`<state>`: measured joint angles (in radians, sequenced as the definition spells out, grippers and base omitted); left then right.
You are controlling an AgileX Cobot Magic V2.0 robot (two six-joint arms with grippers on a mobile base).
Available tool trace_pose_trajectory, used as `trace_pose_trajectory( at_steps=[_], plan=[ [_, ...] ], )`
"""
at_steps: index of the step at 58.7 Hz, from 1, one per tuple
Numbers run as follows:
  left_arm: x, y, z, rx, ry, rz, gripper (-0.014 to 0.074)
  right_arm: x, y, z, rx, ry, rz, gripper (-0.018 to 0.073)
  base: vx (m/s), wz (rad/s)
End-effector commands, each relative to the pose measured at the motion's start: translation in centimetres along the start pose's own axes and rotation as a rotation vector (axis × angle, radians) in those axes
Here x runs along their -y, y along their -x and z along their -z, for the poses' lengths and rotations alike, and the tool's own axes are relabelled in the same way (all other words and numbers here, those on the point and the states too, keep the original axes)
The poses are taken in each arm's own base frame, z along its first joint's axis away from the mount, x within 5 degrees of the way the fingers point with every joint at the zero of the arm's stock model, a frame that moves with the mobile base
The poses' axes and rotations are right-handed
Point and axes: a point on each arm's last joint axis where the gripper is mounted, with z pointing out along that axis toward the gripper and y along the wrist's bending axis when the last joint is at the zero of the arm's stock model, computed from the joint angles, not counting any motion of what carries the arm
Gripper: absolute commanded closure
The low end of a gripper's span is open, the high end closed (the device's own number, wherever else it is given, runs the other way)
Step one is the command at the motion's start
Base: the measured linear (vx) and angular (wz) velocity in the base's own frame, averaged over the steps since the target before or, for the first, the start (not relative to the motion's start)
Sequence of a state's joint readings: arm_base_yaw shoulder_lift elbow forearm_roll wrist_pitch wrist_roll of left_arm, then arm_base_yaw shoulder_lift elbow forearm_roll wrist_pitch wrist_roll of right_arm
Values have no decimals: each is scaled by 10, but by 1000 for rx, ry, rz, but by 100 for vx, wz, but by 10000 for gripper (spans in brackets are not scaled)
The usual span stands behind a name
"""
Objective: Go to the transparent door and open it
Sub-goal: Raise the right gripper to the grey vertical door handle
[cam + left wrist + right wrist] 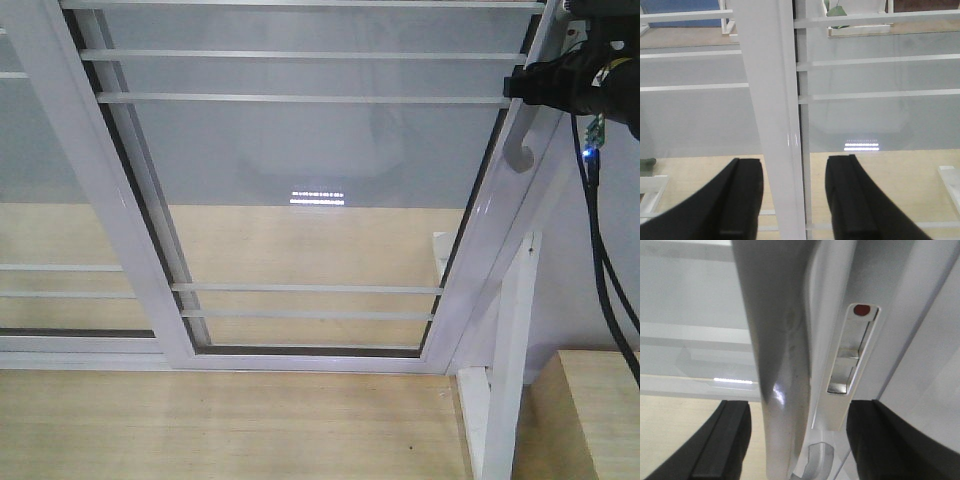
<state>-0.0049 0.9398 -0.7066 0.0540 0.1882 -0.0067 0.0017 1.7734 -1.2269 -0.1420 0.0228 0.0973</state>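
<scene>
Right gripper up at the transparent door, fingers spread either side of its curved handle, not clamped.

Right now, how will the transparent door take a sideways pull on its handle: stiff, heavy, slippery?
Probably stiff: the transparent door is glass in a rigid frame, so it should move as one piece. Likely heavy: tall panel. The handle looks smooth and glossy; the open right pincer could slip.
</scene>
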Motion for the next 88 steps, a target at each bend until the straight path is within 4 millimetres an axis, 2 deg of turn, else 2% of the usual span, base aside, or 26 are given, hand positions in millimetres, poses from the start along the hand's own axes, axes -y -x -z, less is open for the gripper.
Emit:
trace_pose_trajectory(
  at_steps=[1, 13, 30, 38, 52, 58, 70, 88],
  plan=[
    [1, 19, 6, 114, -6, 15, 163, 1, 31, 13, 173, 4, -9, 91, 0, 0],
    [1, 19, 6, 115, -6, 13, 163, 0, 28, 3, 204, 12, -23, 214, 0, 0],
    [1, 19, 6, 115, -6, 13, 163, 0, 31, 3, 244, 16, -22, 476, 0, 0],
    [1, 19, 6, 115, -6, 13, 163, -1, 34, 4, 282, 19, -22, 552, 0, 0],
    [1, 19, 6, 114, -6, 13, 163, -1, 37, 5, 318, 28, -54, 564, 0, 0],
    [1, 19, 6, 114, -6, 13, 163, -7, 38, 5, 330, 48, -65, 564, 0, 0],
    [1, 18, 6, 110, -6, 13, 163, -38, 38, -3, 346, 119, 16, 564, 0, 0],
    [1, 12, 5, 42, -5, 13, 163, -73, 52, -35, 350, 185, 3, 564, -1, -4]
  ],
)
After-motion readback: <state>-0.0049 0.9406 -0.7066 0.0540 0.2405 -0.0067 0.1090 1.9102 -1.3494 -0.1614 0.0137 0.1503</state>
